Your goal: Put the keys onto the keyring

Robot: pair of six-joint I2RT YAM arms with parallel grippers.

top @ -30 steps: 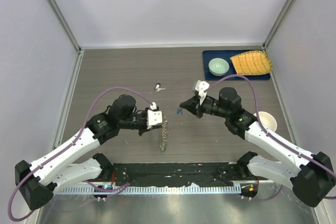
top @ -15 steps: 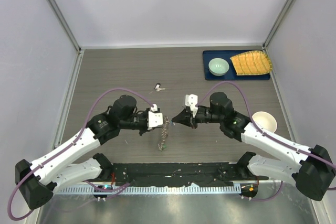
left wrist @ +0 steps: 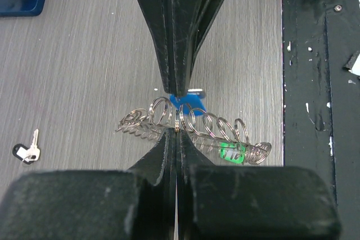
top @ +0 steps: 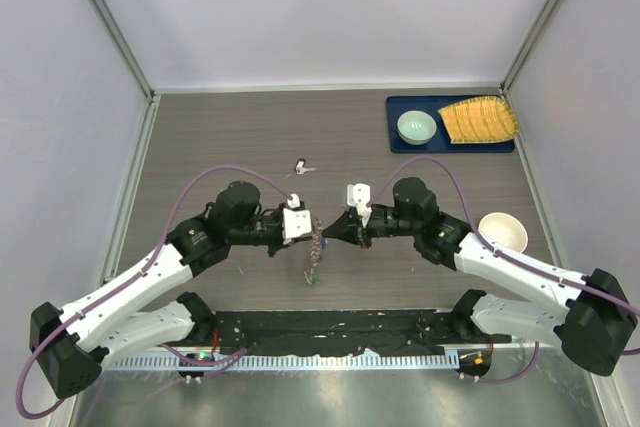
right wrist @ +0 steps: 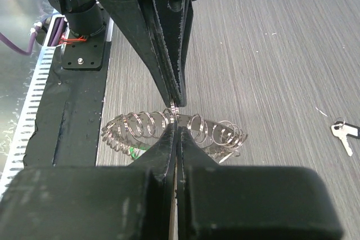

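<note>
Two keys sit at the keyring [left wrist: 202,130], a bristly run of small wire loops in the middle of the table [top: 230,132], between the two arms. The green key [left wrist: 230,151] is among the loops near one end. The blue key [left wrist: 187,102] is just above the loops at mid-length, and its head touches them.

The left gripper [left wrist: 176,132] is closed tight, with one loop of the keyring pinched at its fingertips. The right gripper [left wrist: 179,89] faces it tip to tip, almost touching. Its jaws are pressed together too, with the blue key at their very tips. Whether the keyring's far end rests on the table I cannot tell.

A third, loose key [left wrist: 26,151] lies flat on the table, well apart from the grippers. Far off at the right rear corner, a pale green bowl [top: 416,127] stands on a dark blue tray [top: 397,107]. A white bowl [top: 505,230] stands beside the right arm.
</note>
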